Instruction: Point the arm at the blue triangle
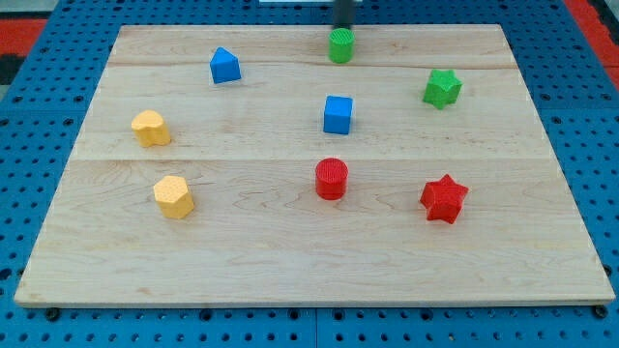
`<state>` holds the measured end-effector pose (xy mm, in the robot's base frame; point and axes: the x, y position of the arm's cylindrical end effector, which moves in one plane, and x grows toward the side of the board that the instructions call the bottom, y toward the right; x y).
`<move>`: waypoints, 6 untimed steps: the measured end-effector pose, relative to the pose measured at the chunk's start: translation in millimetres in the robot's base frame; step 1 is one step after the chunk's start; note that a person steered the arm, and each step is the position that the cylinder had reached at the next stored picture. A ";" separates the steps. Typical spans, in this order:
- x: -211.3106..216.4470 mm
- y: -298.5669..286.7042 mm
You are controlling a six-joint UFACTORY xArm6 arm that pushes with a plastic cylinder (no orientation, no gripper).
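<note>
The blue triangle block [224, 66] sits near the view's top left of the wooden board [290, 261]. My rod comes in at the view's top centre. My tip [342, 27] is right behind a green cylinder [340, 45], touching or almost touching it. The tip is well to the right of the blue triangle, about a fifth of the view's width away.
A blue cube [338, 114] is at the centre and a green star [441, 88] at the upper right. A red cylinder [331, 179] and a red star [444, 199] lie lower down. Two yellow blocks [150, 128] [174, 196] sit at the left. Blue pegboard [39, 164] surrounds the board.
</note>
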<state>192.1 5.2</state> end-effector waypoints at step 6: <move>42.3 -143.8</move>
